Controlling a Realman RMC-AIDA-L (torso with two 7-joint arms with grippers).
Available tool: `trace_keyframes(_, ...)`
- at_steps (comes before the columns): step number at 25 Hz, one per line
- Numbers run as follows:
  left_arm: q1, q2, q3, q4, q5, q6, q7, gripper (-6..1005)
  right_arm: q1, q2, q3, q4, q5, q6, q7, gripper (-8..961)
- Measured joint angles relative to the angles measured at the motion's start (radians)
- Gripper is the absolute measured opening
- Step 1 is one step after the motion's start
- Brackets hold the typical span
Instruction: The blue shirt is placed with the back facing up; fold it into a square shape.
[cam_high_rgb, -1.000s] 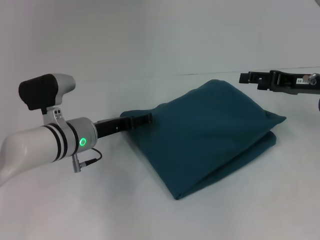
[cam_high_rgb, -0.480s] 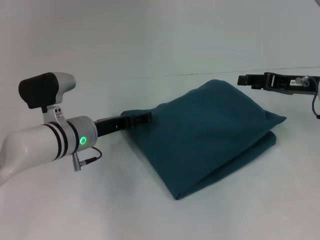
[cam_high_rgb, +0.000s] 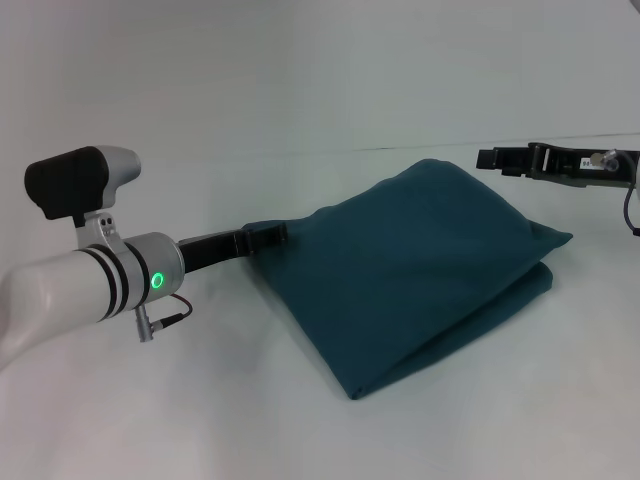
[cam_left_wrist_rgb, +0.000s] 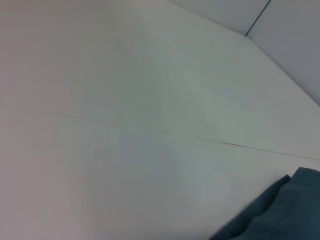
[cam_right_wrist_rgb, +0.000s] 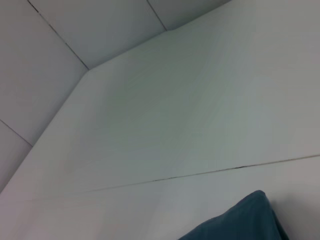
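From the head view, the blue shirt (cam_high_rgb: 420, 270) lies on the white table (cam_high_rgb: 200, 420) as a thick folded bundle, roughly four-sided, with one corner pointing toward the camera and layered edges showing along its right and near sides. No containers show here. The left gripper (cam_high_rgb: 268, 236) reaches in low from the left, its black tip at the shirt's left corner and touching the fabric; whether its fingers are parted or pinching cloth I cannot tell. The right gripper (cam_high_rgb: 487, 158) hangs above the table beyond the shirt's far right edge, apart from the fabric, holding nothing that shows; how far it is open I cannot tell. In the left wrist view, only a corner of the shirt (cam_left_wrist_rgb: 272, 212) lies on bare table surface (cam_left_wrist_rgb: 125, 125). In the right wrist view, another shirt corner (cam_right_wrist_rgb: 240, 220) shows on the table (cam_right_wrist_rgb: 175, 125).
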Motion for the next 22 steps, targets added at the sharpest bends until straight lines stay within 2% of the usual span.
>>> trace_keyframes(22,-0.047,-0.003,0.03,-0.038,-0.001,-0.001,0.013,843,0.005,0.003,-0.002,-0.006,0.001,-0.001,0.0,538)
